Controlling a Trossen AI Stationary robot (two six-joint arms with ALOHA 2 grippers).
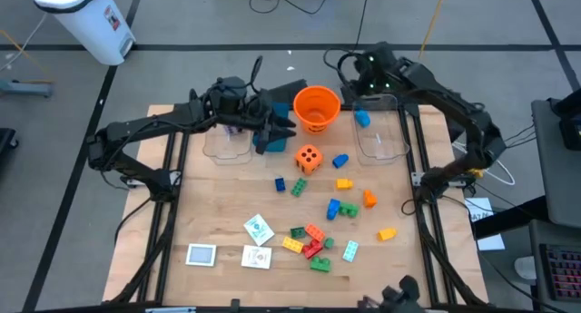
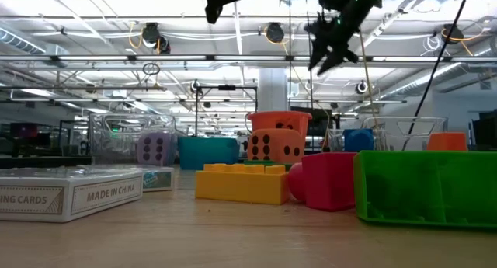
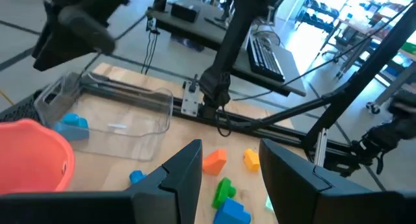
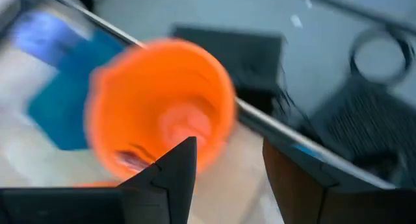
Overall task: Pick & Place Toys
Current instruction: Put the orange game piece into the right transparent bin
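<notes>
Two dark arms are hanging over the far half of the table (image 1: 209,213). The left gripper (image 3: 229,169) is hovering above the teal box, beside the orange bucket (image 1: 317,107), its fingers standing apart with nothing between them. The right gripper (image 4: 224,165) is hovering near the bucket's far rim by the right clear bin (image 1: 381,132), its fingers also parted and empty. A blue brick (image 1: 362,119) is lying inside that right bin. An orange die (image 1: 309,158) is sitting just in front of the bucket, and a purple die (image 2: 155,148) is showing in the left bin. Many coloured bricks (image 1: 318,240) are lying scattered across the middle and near part of the table, with three white cards (image 1: 258,229) at the near left.
</notes>
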